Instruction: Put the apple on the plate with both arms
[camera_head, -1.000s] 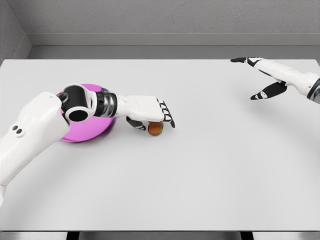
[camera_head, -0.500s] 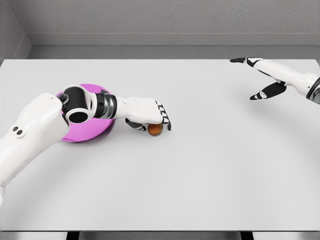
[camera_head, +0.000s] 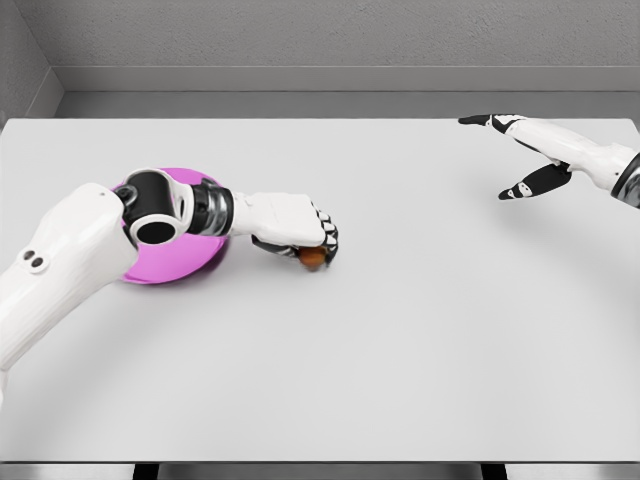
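A small reddish-brown apple (camera_head: 313, 258) lies on the white table just right of the magenta plate (camera_head: 178, 264). My left hand (camera_head: 305, 236) covers the apple from above, fingers curled down around it, so only its lower right side shows. The left forearm crosses over the plate and hides most of it. My right hand (camera_head: 515, 150) hovers far off at the upper right, fingers spread and holding nothing.
The white table (camera_head: 400, 330) stretches wide between the two hands. A grey wall runs along its back edge, and the table's front edge lies near the bottom of the view.
The left hand's fingers have curled down and closed over the apple, which now shows less. The hand drew slightly left toward the plate. The right arm has barely moved.
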